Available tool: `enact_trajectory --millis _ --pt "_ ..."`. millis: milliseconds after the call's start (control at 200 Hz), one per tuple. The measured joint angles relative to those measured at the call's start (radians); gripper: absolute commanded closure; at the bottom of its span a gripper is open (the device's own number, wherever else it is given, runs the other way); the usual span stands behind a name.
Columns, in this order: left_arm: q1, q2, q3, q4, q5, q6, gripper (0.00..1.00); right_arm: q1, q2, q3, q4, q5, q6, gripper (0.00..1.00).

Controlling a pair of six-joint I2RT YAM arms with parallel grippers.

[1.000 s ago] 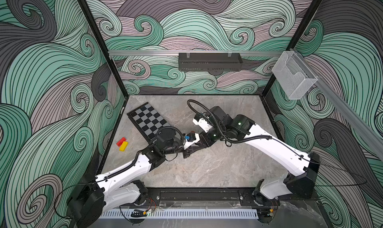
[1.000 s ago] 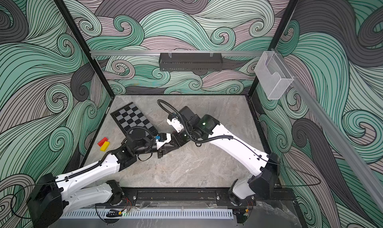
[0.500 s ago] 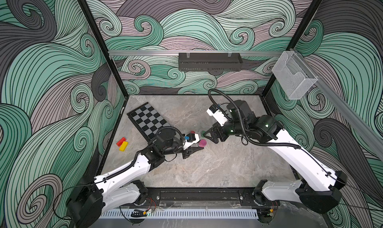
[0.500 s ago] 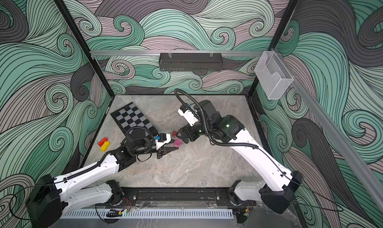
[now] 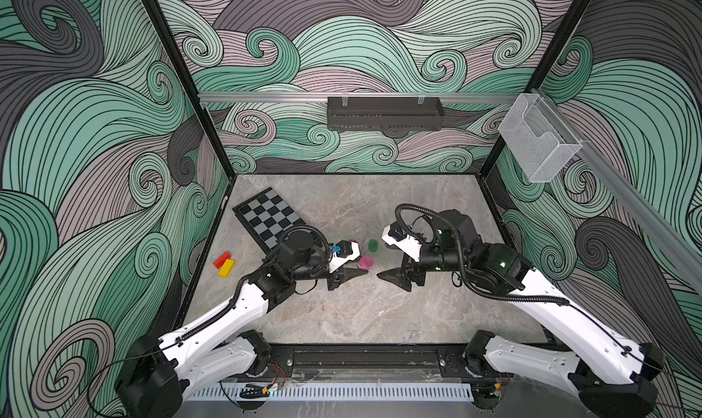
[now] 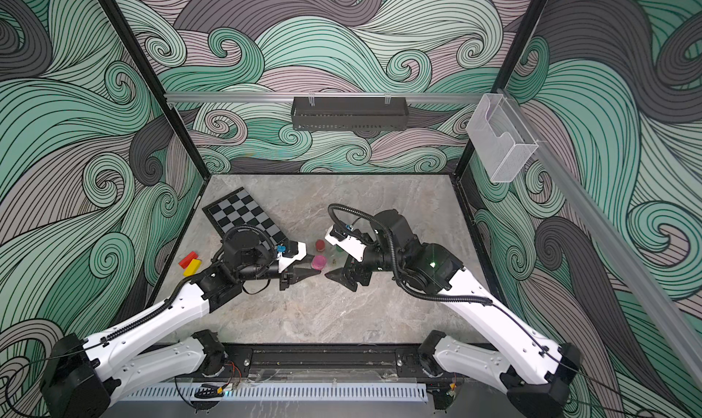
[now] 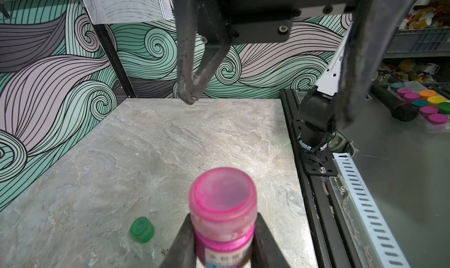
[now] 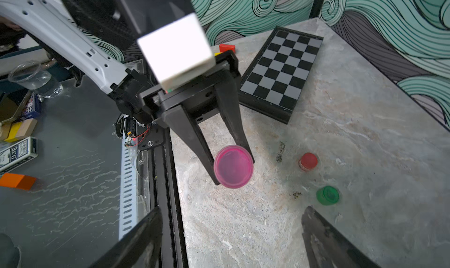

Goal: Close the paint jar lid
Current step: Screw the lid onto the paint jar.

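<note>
Capped and upright, the jar [image 5: 366, 262] sat clamped in the left claw [image 5: 358, 270], while the right claw [image 8: 233, 209], spread wide and empty, faced it from near, not touching.

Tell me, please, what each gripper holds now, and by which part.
The left gripper holds the pink paint jar by the sides of its body, below the lid. The right gripper is open and holds nothing.

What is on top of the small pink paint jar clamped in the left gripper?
A round pink plastic lid caps the pink paint jar; the jar's contents are covered.
</note>
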Motion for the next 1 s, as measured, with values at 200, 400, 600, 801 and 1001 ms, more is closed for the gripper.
enact_trajectory --millis 200,400,600,801,1001 --pt "0.024 0.016 0.023 -0.043 0.059 0.025 0.76 0.005 0.034 0.0 0.005 -0.028 -0.052 0.22" --pt "0.025 0.026 0.023 -0.064 0.08 0.036 0.77 0.024 0.095 0.022 -0.003 -0.032 -0.077 0.27" --pt "0.025 0.026 0.023 -0.073 0.084 0.047 0.76 0.034 0.13 0.043 -0.006 -0.031 -0.092 0.33" --pt "0.025 0.024 0.023 -0.086 0.084 0.055 0.76 0.045 0.137 0.053 -0.007 -0.031 -0.095 0.38" --pt "0.025 0.024 0.023 -0.095 0.084 0.06 0.76 0.05 0.154 0.071 -0.01 -0.031 -0.095 0.43"
